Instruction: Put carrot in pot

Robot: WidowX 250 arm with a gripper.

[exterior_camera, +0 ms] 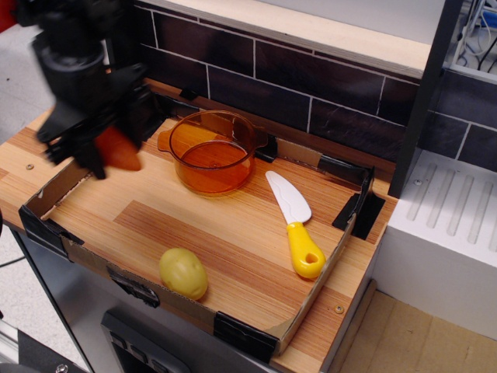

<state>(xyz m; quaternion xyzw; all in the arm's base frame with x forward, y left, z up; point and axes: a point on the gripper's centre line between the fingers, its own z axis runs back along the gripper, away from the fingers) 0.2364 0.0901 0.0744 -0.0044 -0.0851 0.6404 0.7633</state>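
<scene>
While jaws grip the carrot (119, 150), pot (211, 151), knife (293, 224), potato (183, 273) sit apart

single fixed view, high front-right angle, looking down across wooden tray (233, 256) toward brick backsplash (311, 78)

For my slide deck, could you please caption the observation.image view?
Gripper holds the carrot lifted above the tray, left of the empty pot.
</scene>
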